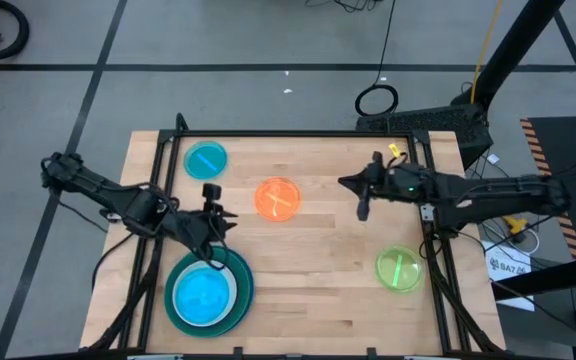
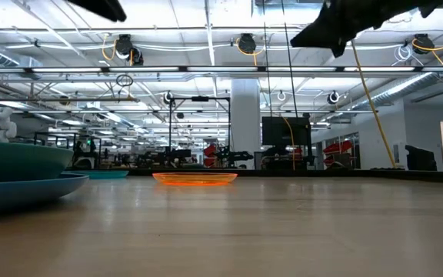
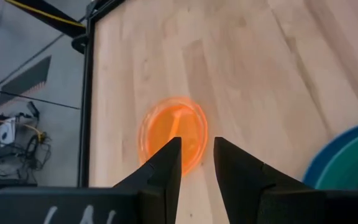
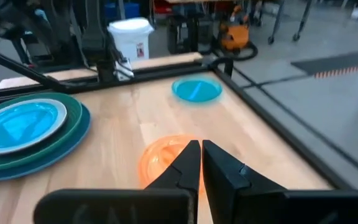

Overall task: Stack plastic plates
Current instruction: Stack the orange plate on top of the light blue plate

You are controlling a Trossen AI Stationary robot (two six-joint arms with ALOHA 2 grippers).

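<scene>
A stack of plates (image 1: 206, 293) sits at the table's near left: blue at the bottom, then teal, white, and a translucent cyan one (image 4: 18, 119) on top. No black plate shows. A second small cyan plate (image 1: 206, 158) lies at the far left, the orange plate (image 1: 277, 198) near the middle and the lime green plate (image 1: 399, 269) at the near right. My left gripper (image 1: 223, 215) hovers open above the stack's far edge, pointing at the orange plate (image 3: 173, 134). My right gripper (image 1: 364, 206) hangs shut in the air, to the right of the orange plate (image 4: 160, 158).
A black metal frame (image 1: 298, 134) borders the tabletop's far edge and sides. Bare wood (image 1: 318, 300) lies between the stack and the green plate. The low view shows the orange plate (image 2: 194, 178) flat on the table and both arms high above it.
</scene>
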